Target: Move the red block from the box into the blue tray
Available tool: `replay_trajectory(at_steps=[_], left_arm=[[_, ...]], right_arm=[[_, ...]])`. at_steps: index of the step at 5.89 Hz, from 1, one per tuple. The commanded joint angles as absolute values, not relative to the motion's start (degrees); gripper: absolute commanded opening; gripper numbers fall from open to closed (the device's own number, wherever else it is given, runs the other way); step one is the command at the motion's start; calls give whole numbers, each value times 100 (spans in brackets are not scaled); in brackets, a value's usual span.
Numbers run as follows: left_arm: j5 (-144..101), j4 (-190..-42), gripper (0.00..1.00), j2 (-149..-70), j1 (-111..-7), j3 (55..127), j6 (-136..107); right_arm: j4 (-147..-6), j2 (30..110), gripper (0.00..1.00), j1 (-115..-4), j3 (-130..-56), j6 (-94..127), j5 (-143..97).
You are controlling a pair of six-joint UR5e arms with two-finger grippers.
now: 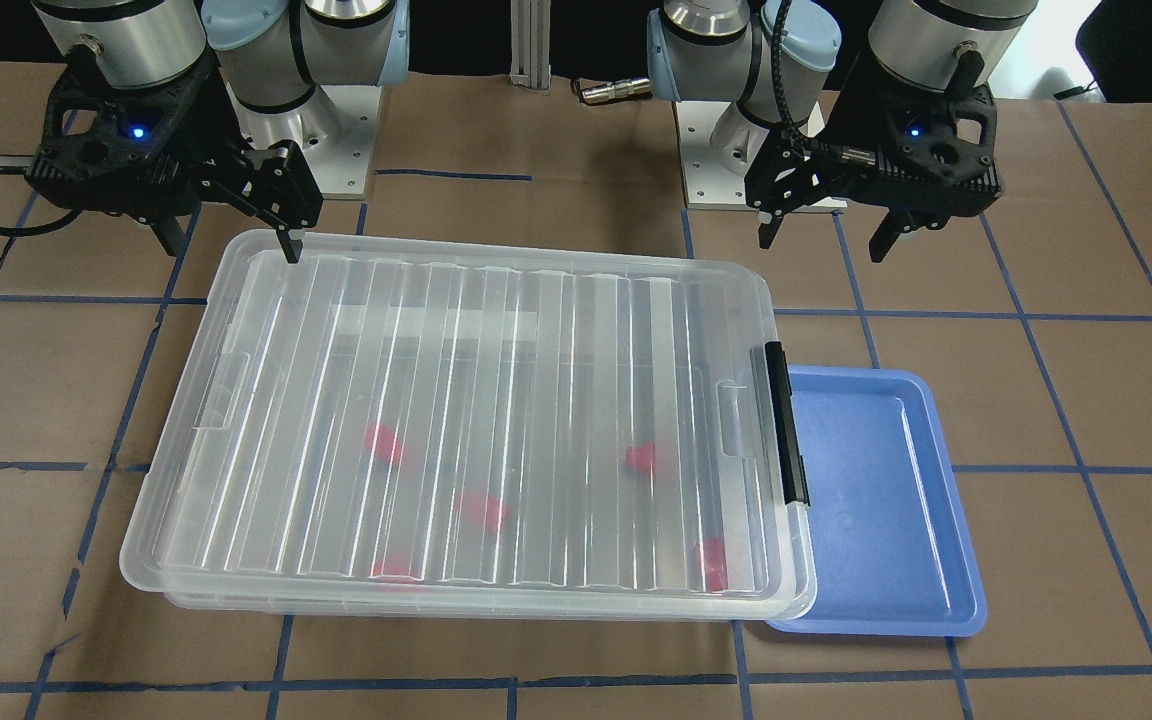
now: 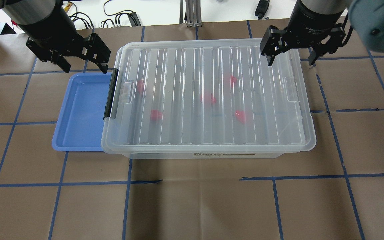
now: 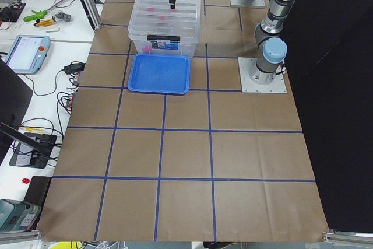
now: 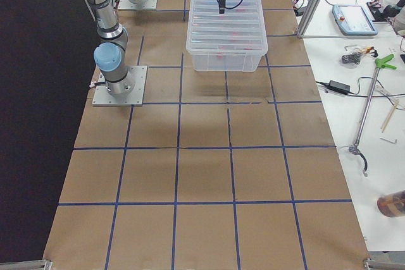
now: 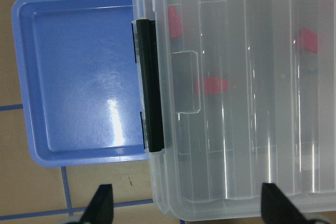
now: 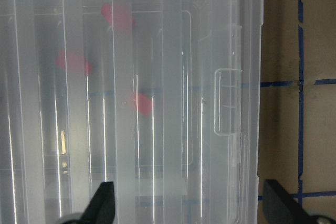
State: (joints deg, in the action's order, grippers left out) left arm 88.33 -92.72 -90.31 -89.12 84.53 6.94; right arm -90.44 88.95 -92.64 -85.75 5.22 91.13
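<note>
The box [image 2: 208, 100] is a clear bin with its ribbed lid shut and a black latch bar [image 2: 111, 95] at its left end. Several red blocks [image 2: 208, 98] lie inside and show blurred through the lid, also in the front view [image 1: 483, 510]. The blue tray [image 2: 78, 113] lies empty beside the latch end, its edge partly under the box rim; it also shows in the left wrist view [image 5: 79, 77]. My left gripper [image 2: 85, 69] is open and empty above the tray's far edge. My right gripper [image 2: 291, 62] is open and empty above the box's far right corner.
The table is brown paper with a blue tape grid. Both arm base plates [image 1: 326, 150] stand behind the box. A side bench with a tablet and tools [image 3: 26, 51] runs along the operators' side.
</note>
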Motion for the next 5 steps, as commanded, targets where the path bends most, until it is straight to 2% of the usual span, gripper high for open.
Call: replay_trajectory(at_steps=[1,5], left_arm=[[8833,-9272,99,-9053,-8895,8411,694],[8842,-9272,99,-9053,-8903,8464,694]], right_arm=[[-9035,8895,100,-9255,-8587,545,9123],[-9044,8877,100,-9142,-8604,458,9123]])
